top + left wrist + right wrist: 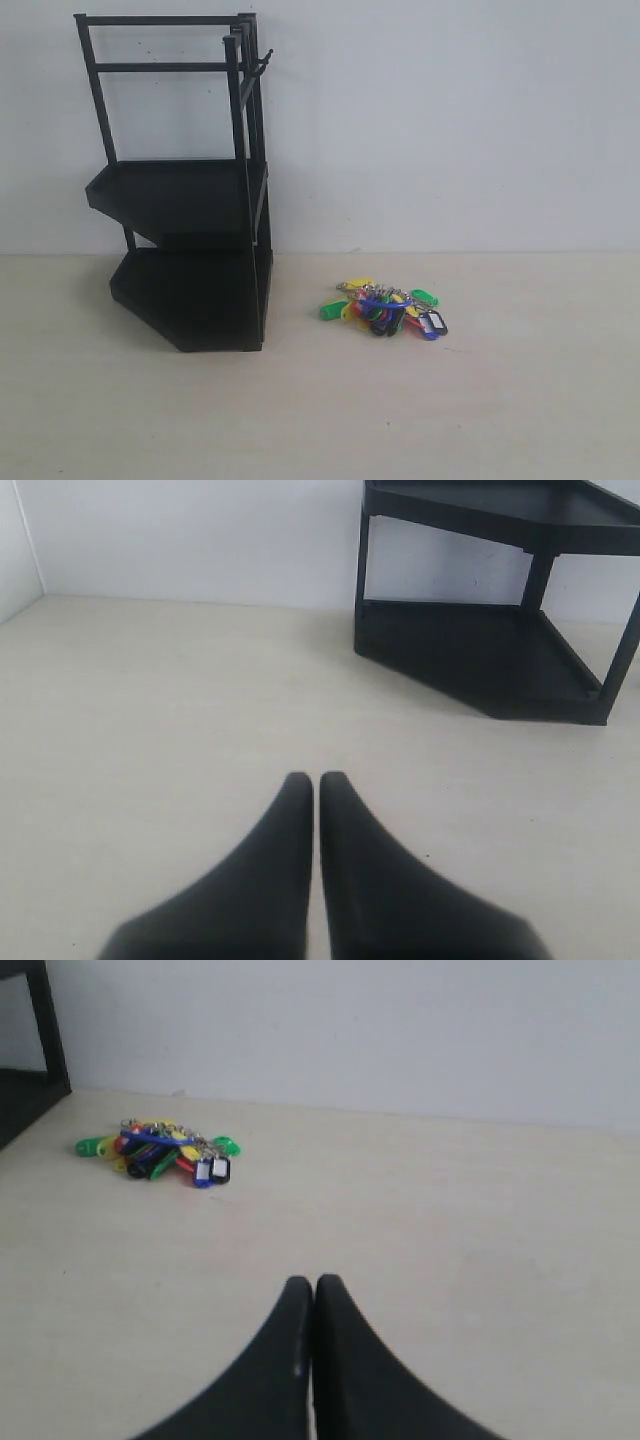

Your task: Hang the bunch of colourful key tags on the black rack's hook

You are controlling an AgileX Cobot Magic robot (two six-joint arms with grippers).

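Note:
The colourful key tag bunch point(385, 308) lies flat on the pale table, to the right of the black rack point(190, 200). The hook point(262, 62) juts from the rack's upper right post, bare. No arm shows in the exterior view. In the right wrist view the bunch point(155, 1150) lies well ahead of my right gripper point(314, 1282), which is shut on nothing. My left gripper point(316, 778) is also shut and empty, with the rack's two trays point(500, 650) ahead of it on the table.
A white wall point(450, 120) stands close behind the rack and the bunch. Bare pale tabletop point(450, 410) spreads in front of both. A second wall meets the table's far corner point(20, 570) in the left wrist view.

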